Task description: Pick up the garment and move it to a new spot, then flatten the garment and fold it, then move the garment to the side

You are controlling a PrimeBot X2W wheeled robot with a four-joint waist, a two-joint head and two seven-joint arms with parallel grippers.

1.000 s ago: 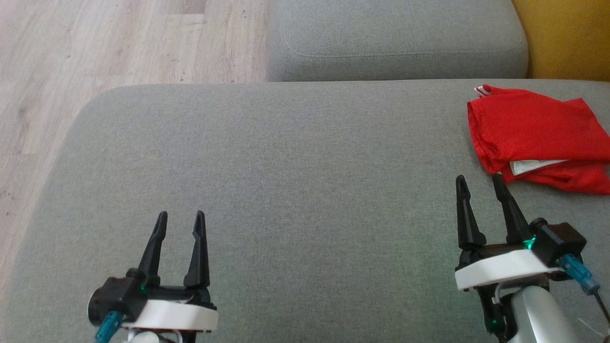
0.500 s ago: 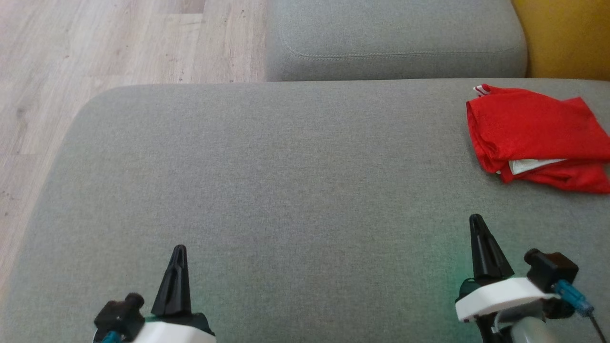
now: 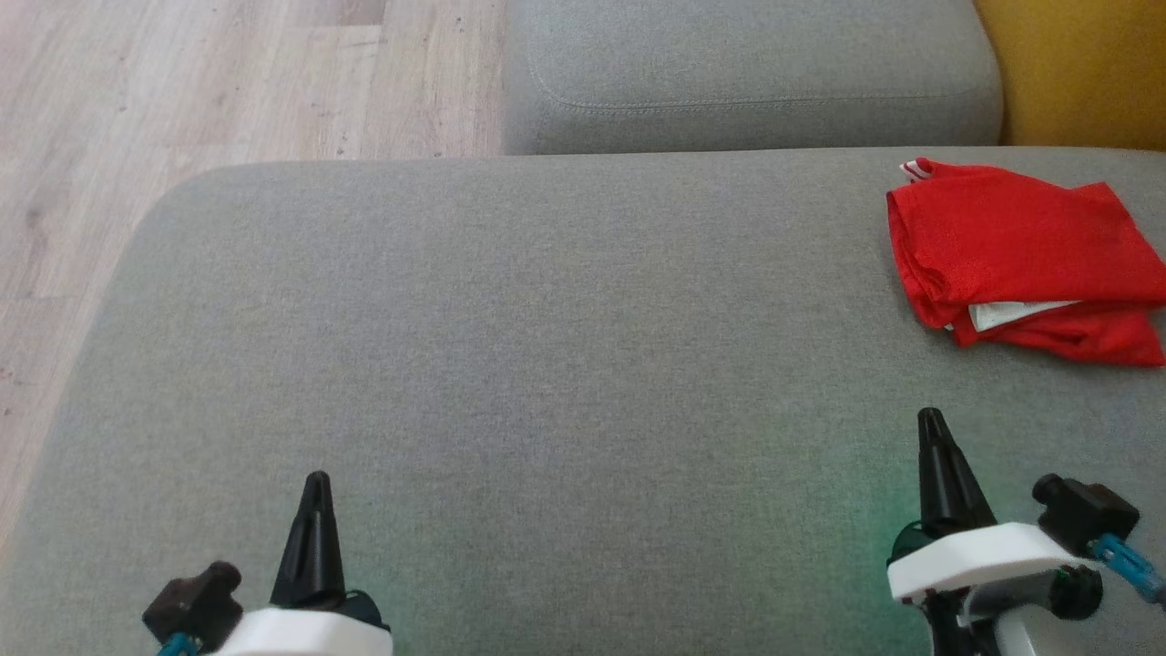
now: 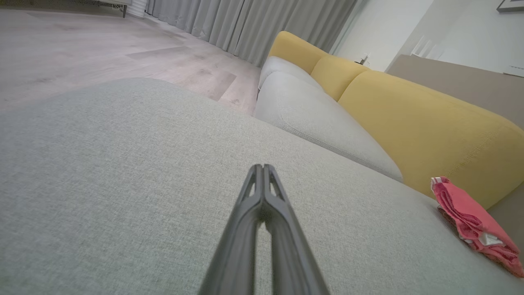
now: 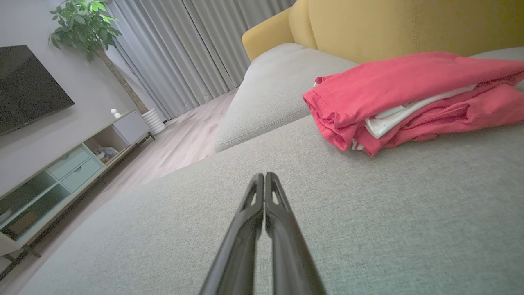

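Both grippers have drawn back toward the near edge of the grey sofa seat (image 3: pixel 547 319) and closed since a second ago. The left gripper (image 3: pixel 316 481) has its two fingers pressed together on nothing. The right gripper (image 3: pixel 930 419) is the same, tips meeting and empty. The red garment (image 3: pixel 1011 246) lies folded at the seat's far right, by the yellow backrest (image 3: pixel 1084 73), near the right gripper and well apart from the left. A white strip, perhaps a label or lining, peeks from the fold.
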